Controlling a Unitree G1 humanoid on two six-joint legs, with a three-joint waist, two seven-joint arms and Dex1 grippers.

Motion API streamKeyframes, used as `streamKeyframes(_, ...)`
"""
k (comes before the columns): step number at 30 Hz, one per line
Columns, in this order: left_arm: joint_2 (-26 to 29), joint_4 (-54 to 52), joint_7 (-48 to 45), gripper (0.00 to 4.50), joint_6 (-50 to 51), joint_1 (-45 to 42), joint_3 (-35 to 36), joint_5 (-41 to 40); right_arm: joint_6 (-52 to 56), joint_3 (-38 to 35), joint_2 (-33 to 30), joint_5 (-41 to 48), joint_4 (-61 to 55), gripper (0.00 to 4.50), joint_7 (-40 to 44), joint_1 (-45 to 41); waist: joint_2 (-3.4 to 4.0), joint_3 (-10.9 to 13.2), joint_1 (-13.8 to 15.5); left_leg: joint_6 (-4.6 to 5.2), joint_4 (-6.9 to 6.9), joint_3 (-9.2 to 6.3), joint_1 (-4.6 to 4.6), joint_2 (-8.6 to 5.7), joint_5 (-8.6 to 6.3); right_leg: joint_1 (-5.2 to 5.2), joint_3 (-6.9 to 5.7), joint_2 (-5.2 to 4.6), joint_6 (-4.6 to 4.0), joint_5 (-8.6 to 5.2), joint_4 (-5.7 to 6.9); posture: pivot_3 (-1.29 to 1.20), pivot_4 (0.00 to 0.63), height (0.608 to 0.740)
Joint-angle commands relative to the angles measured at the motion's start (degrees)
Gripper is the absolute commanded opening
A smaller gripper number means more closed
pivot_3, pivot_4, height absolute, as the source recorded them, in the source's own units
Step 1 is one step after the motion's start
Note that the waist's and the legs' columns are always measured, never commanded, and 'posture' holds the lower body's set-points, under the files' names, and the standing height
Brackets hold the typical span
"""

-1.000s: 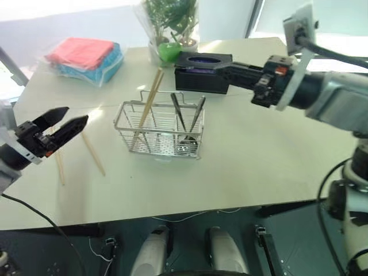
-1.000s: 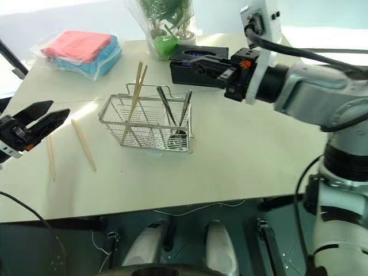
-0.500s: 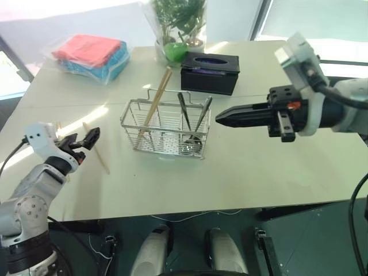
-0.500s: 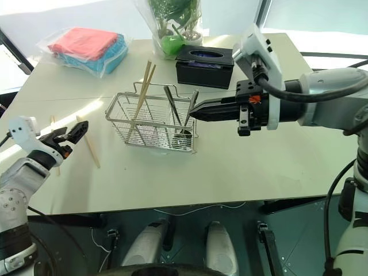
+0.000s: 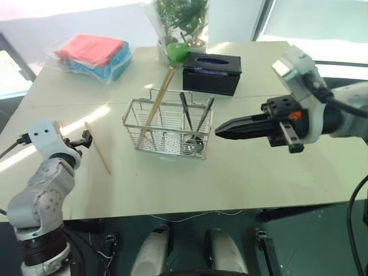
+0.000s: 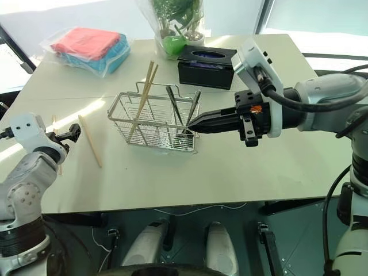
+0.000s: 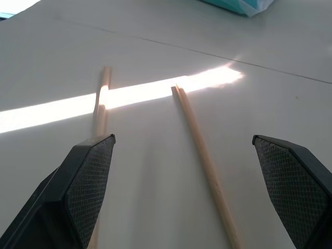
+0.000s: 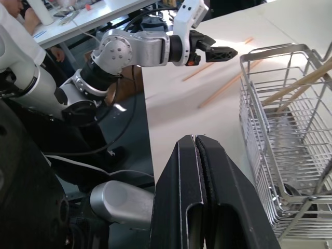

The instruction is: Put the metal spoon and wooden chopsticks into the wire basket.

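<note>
Chopsticks, head view: two pale wooden chopsticks lie loose on the table, left of the wire basket; two more lean inside.
Spoon: two slim shiny handles stand inside; which is the spoon, unclear.
Left wrist view: left gripper spread wide, one loose stick between its textured fingers; best lowered squarely, straddling it.
Right wrist view: right gripper pressed together, empty, beside the thin bars.
</note>
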Motion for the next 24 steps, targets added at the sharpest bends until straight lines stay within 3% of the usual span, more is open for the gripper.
streamKeyframes(1,-2.08,-1.96,2.18,4.5,0.54,-1.26,-0.79,2.35,-1.17,-2.43,-1.32,0.72,-1.83,0.03,2.15,0.27,-0.01,0.0,0.16,-0.01,0.02,0.0,-0.01,0.0,-0.01,0.0,-0.01,0.01,0.0,0.0,0.0,0.0,0.15,0.74)
streamKeyframes(11,-5.14,5.29,-0.41,4.5,-3.33,-3.35,-4.4,8.69,-2.17,-3.62,-1.34,0.47,-3.14,0.03,2.07,2.31,-0.05,-0.01,0.19,-0.02,0.24,-0.02,0.0,-0.01,-0.03,0.15,-0.09,0.02,0.03,0.02,0.0,0.0,0.15,0.74)
streamKeyframes(24,-2.9,24.09,-0.56,4.5,0.18,-13.62,-11.71,20.91,-2.92,-4.8,-0.88,1.51,-3.88,0.03,-0.36,3.41,-0.05,-0.02,0.18,0.02,0.43,-0.05,-0.02,-0.04,-0.07,0.21,-0.13,0.02,0.16,0.09,0.01,0.0,0.15,0.74)
